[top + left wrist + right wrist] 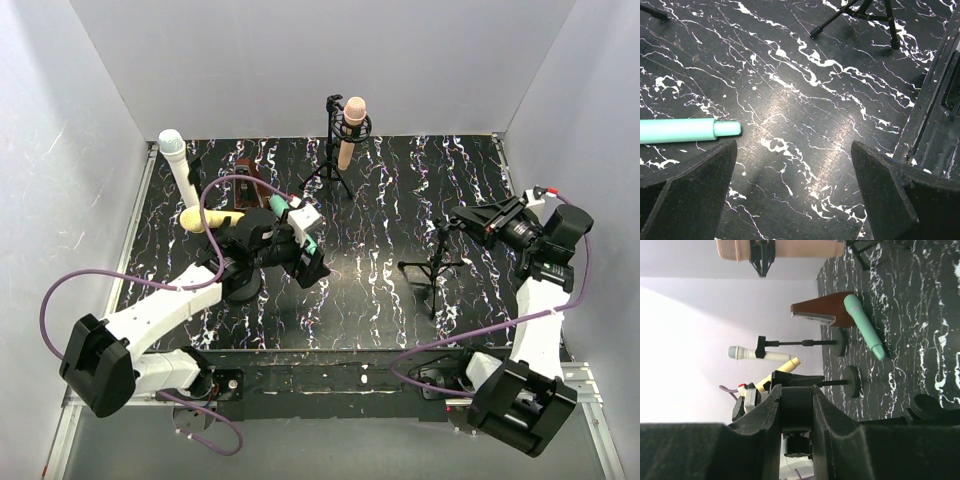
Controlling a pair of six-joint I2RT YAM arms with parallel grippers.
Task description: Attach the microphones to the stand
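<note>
The left gripper (pixel 794 145), fingers spread, hovers over the counter (pixel 805 75) beside the teal microphone (pixel 680 131) (lying flat), while the right gripper (pixel 796 390) pinches the tripod stand (pixel 440 262) between its fingers.

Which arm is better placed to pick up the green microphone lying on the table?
Left. The left gripper, open, hovers right beside the teal-green microphone; the right gripper is across the table, shut on an empty stand.

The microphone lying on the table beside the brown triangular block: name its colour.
Teal-green, the slim stick microphone; clearest in the right wrist view.
</note>
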